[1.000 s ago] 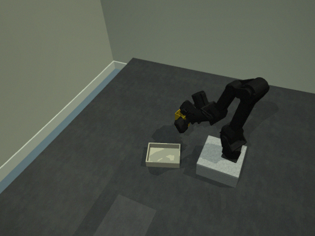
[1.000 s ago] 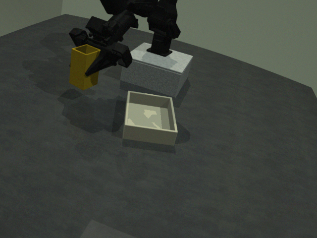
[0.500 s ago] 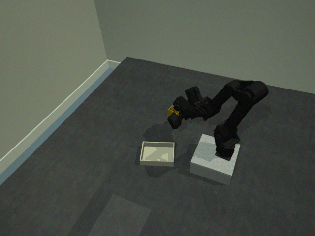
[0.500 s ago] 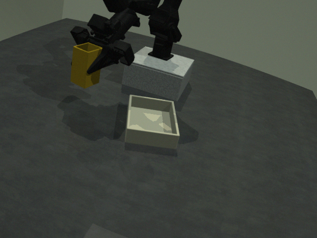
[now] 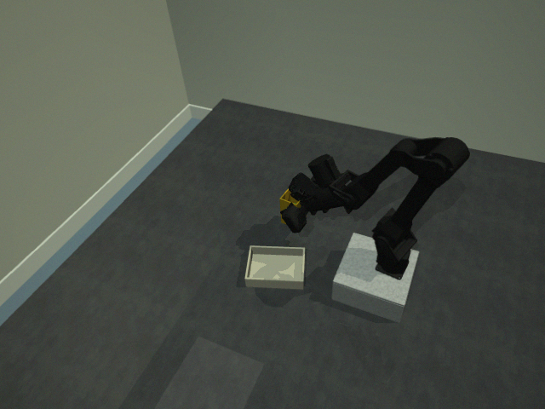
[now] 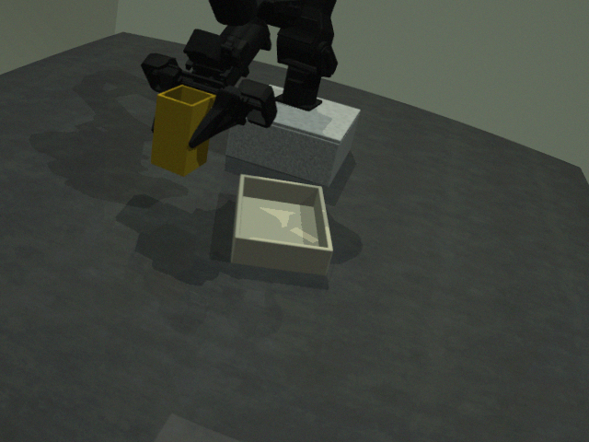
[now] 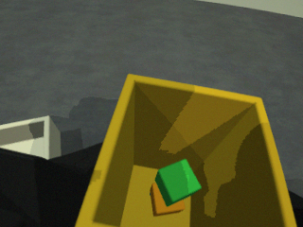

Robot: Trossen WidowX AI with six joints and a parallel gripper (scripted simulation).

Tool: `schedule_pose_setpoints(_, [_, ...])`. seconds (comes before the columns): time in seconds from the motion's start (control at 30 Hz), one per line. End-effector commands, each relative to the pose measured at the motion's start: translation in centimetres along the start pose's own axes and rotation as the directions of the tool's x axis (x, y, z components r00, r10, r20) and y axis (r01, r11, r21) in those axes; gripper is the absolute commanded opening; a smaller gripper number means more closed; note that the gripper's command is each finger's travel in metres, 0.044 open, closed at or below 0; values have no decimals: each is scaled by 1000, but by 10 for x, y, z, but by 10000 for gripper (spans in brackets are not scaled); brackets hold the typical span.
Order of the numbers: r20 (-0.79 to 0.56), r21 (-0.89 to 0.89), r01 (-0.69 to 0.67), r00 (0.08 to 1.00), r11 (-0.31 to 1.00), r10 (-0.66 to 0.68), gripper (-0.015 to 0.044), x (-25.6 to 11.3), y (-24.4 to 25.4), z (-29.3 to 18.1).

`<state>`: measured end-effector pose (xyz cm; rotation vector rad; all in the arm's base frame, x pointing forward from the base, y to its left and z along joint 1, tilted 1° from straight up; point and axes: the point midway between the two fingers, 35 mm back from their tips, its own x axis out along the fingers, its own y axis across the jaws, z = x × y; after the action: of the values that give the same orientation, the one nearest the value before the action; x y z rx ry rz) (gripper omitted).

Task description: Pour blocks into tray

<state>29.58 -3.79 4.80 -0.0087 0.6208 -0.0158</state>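
Beside the shallow cream tray (image 5: pixel 275 284) (image 6: pixel 281 257) (image 7: pixel 54 137), in mid-air: the tall yellow square cup (image 5: pixel 283 208) (image 6: pixel 172 133) (image 7: pixel 111 175), upright, clamped in the black gripper (image 5: pixel 292 204) (image 6: pixel 172 137). Inside, a green cube (image 7: pixel 178 183) on an orange block (image 7: pixel 163 205). Likely carrying stage; next, move over the tray, then tip.
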Motion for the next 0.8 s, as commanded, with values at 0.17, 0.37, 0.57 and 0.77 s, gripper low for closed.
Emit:
schedule_pose_setpoints(0.17, [7, -48, -69, 998, 996, 70, 0, 4, 34, 11])
schedule_pose_setpoints(0.37, [4, -82, -118, 993, 990, 118, 0, 4, 57, 15])
schedule_pose_setpoints(0.57, [0, -116, -165, 986, 979, 167, 0, 3, 81, 17])
schedule_pose_setpoints(0.77, [-5, -149, -213, 977, 966, 214, 0, 0, 106, 19])
